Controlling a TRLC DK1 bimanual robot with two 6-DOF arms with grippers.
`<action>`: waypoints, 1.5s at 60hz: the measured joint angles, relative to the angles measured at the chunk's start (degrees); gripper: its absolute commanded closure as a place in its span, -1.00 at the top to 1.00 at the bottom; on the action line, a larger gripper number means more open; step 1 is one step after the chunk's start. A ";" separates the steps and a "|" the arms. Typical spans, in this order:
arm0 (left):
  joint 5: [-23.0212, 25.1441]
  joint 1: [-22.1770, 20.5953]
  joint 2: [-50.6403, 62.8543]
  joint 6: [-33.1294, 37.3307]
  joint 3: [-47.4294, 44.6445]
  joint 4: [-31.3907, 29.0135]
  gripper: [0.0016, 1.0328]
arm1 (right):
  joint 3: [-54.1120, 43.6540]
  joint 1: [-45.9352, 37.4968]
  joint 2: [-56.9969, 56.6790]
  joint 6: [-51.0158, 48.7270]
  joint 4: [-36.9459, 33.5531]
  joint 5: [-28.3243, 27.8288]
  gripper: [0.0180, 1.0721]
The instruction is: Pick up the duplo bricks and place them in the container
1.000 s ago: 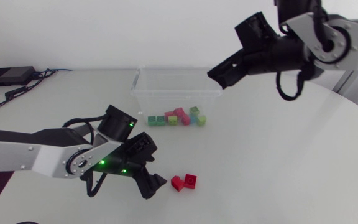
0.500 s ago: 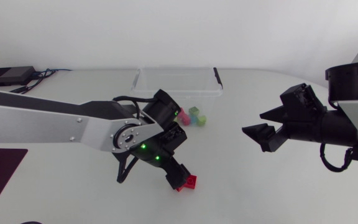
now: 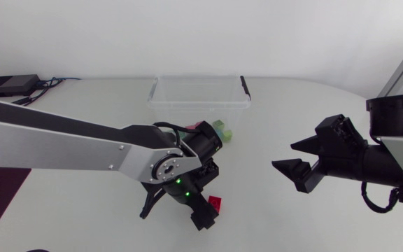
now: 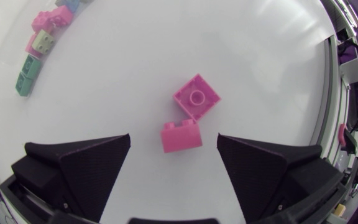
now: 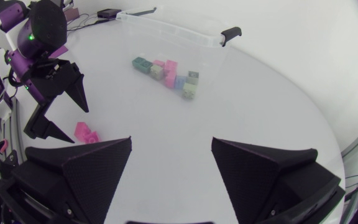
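Bricks first: two red bricks (image 4: 196, 98) lie touching each other on the surface (image 3: 292, 224), toward its near edge. Your left claw (image 4: 173, 140) hangs directly over them, spread wide, with the nearer brick (image 4: 181, 135) between its fingers, probably lined up to close on that one. The clear container (image 3: 200, 105) sits by the far edge, and the other bricks (image 5: 166, 70) seem to be inside it. Your right claw (image 3: 285, 157), wide and empty, hovers near the right edge, out of the way.
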 measured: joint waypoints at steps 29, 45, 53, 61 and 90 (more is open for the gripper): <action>-1.68 -0.13 3.98 -0.15 3.39 -2.16 -0.40 | -4.44 4.81 -4.02 -2.67 -2.91 -0.83 0.77; -2.14 -0.79 4.15 -0.15 3.39 -2.19 -0.59 | -4.48 8.94 1.81 -4.96 -1.90 -1.44 0.77; -2.12 -0.87 1.75 0.04 2.10 -4.04 -0.59 | -4.46 13.90 6.40 -5.88 -0.79 -1.09 0.77; -2.10 -0.02 -5.01 0.85 1.22 -6.01 -0.59 | -3.69 18.27 11.17 -6.08 -0.61 0.48 0.76; 1.42 13.86 -24.17 4.59 3.61 -1.90 -0.59 | 10.80 30.12 33.24 -6.84 -1.07 6.86 0.76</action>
